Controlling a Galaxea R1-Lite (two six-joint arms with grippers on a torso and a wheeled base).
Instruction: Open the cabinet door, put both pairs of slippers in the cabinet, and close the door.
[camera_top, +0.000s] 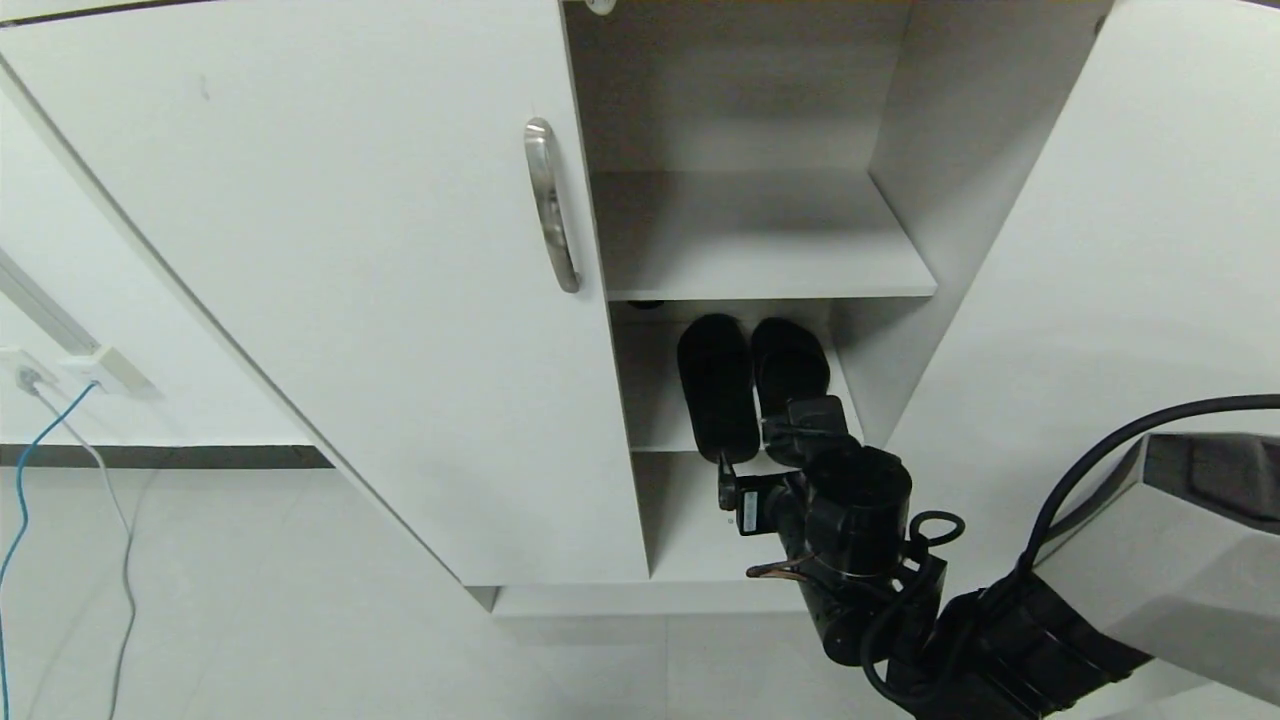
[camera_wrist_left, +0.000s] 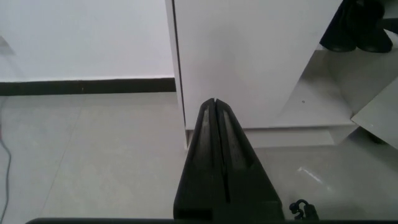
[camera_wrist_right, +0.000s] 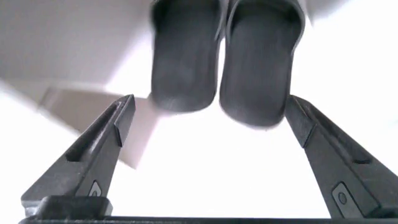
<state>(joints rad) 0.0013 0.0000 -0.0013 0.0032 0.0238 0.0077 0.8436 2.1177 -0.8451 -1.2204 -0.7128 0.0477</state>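
Observation:
A pair of black slippers lies side by side on the cabinet's middle shelf, heels towards me. My right gripper hovers just in front of the heels; in the right wrist view it stands open, its fingers spread wider than the slippers and apart from them. My left gripper is shut on nothing, low over the floor, pointing at the cabinet's closed left door. The slippers show farther off on their shelf.
The cabinet's right door stands swung open on the right. The left door with its metal handle is closed. The upper shelf and bottom shelf are bare. Cables hang from a wall socket at far left.

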